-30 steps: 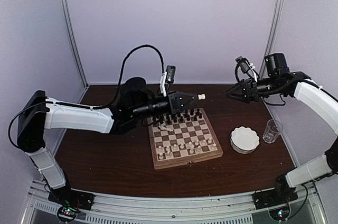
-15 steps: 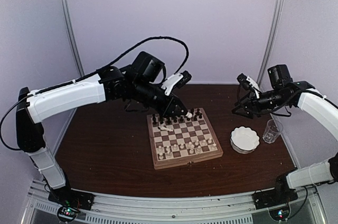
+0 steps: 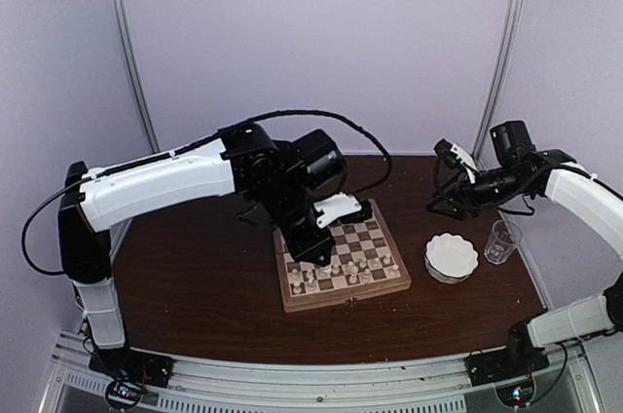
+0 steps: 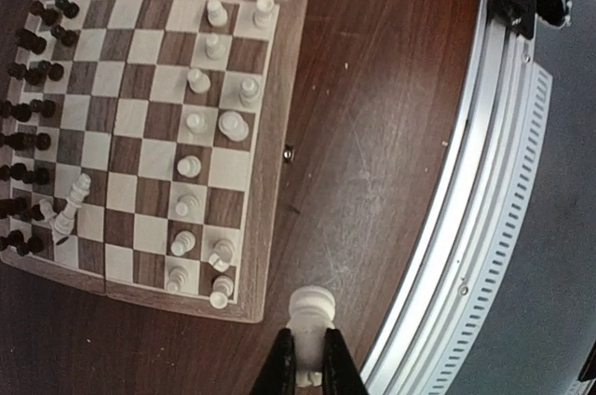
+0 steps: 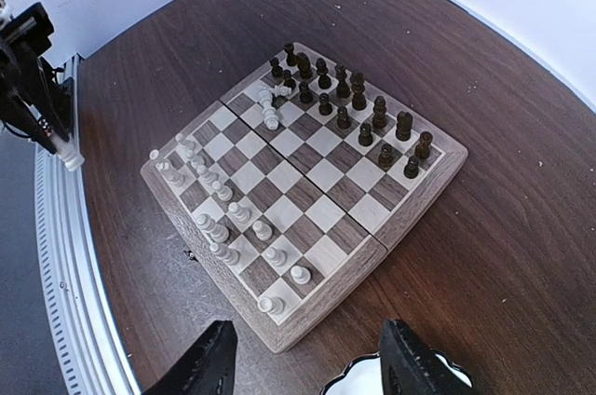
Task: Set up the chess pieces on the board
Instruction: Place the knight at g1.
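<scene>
The board (image 3: pixel 346 298) lies mid-table, dark chess pieces (image 3: pixel 362 210) along its far rows and cream ones (image 3: pixel 365 264) along its near rows. My left gripper (image 3: pixel 313 244) points down over the board's left part. In the left wrist view the left gripper (image 4: pixel 310 347) is shut on a cream chess piece (image 4: pixel 310 306), seen above bare table beside the board (image 4: pixel 279 134). Two cream pieces lie tipped by the dark ones (image 4: pixel 37 41). My right gripper (image 3: pixel 440 201) hovers open to the right of the board, and in its own view the right gripper (image 5: pixel 307 362) holds nothing.
A white scalloped bowl (image 3: pixel 451 255) stands right of the board, with a clear cup (image 3: pixel 501 241) beyond it. The bowl's rim (image 5: pixel 358 382) shows between the right fingers. A metal rail (image 4: pixel 466 227) runs along the table's near edge.
The left arm has swung from level above the board's far edge to pointing down over its left part, still holding the cream piece. The right gripper has dropped lower and opened a little wider.
</scene>
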`<action>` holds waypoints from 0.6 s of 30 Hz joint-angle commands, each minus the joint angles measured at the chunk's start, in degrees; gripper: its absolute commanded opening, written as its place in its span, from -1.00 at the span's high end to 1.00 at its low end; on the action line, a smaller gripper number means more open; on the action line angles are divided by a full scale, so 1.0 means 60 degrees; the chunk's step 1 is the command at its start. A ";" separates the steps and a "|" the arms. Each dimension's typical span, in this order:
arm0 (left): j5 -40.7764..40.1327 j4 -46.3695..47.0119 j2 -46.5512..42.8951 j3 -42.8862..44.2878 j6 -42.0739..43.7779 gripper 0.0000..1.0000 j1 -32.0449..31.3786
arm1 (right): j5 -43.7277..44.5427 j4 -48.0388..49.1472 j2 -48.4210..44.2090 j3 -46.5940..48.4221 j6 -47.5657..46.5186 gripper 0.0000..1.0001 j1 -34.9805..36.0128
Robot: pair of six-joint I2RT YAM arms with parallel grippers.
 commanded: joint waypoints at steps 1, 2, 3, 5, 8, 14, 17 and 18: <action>-0.0506 -0.1022 0.0655 0.0450 0.0379 1.00 -0.0133 | 0.0161 0.0035 0.0024 -0.0046 -0.0182 -0.10 -0.0060; -0.0587 -0.1015 0.0826 0.0521 0.0379 1.00 -0.0185 | 0.0161 0.0025 0.0011 -0.0054 -0.0189 -0.10 -0.0062; -0.0652 -0.1027 0.0993 0.0596 0.0379 1.00 -0.0230 | 0.0161 0.0035 -0.0004 -0.0060 -0.0204 -0.10 -0.0058; -0.0832 -0.1037 0.1319 0.0794 0.0365 1.00 -0.0324 | 0.0154 0.0036 -0.0023 -0.0072 -0.0219 -0.10 -0.0061; -0.0959 -0.0863 0.1696 0.0993 0.0297 1.00 -0.0390 | 0.0119 0.0029 0.0004 -0.0103 -0.0260 -0.11 -0.0062; -0.1242 -0.0551 0.2199 0.1176 0.0106 1.00 -0.0434 | -0.0001 -0.0054 0.0075 -0.0061 -0.0300 -0.11 -0.0058; -0.1350 -0.0500 0.2393 0.1413 0.0086 1.00 -0.0427 | 0.0003 -0.0055 0.0052 -0.0062 -0.0322 -0.11 -0.0061; -0.1363 -0.0496 0.2446 0.1566 0.0086 1.00 -0.0434 | 0.0021 -0.0059 0.0040 -0.0069 -0.0330 -0.11 -0.0054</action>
